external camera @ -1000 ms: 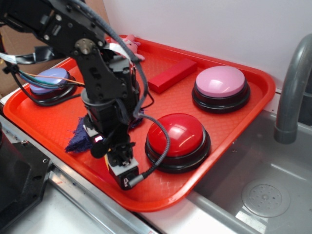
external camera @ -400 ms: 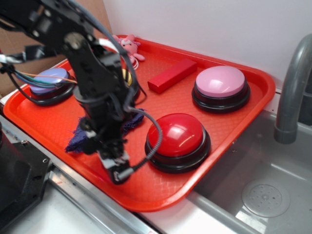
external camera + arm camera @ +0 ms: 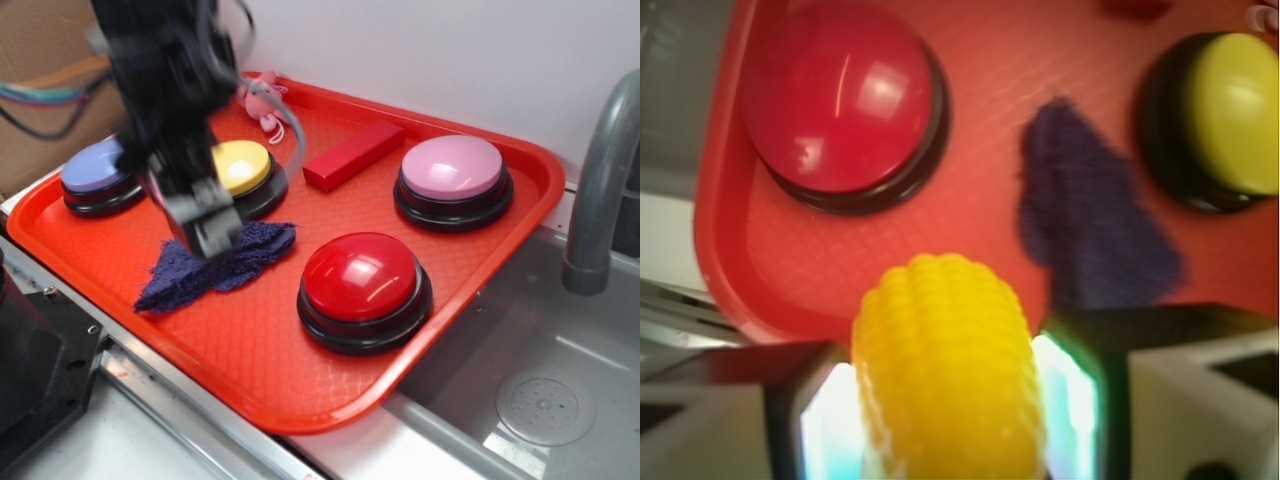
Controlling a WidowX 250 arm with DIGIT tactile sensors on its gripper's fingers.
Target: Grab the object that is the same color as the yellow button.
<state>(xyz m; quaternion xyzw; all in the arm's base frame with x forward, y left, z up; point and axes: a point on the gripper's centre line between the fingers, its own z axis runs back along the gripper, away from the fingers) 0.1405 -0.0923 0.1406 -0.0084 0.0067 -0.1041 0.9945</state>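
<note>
As the gripper [image 3: 945,400] hung above the tray [image 3: 725,250], its jaws pinched the corn [image 3: 945,370]. The yellow button [image 3: 1230,115] lay at 2 o'clock, the cloth [image 3: 1090,225] between.

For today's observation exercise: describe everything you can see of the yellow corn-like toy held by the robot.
The yellow corn toy is egg-shaped, glossy and plastic-looking, covered in rows of small kernel-like bumps. In the wrist view it sits between the two fingers of the gripper, pressed on both sides and lifted above the red tray. Its lower end is cut off by the frame. In the exterior view it cannot be made out.
</note>
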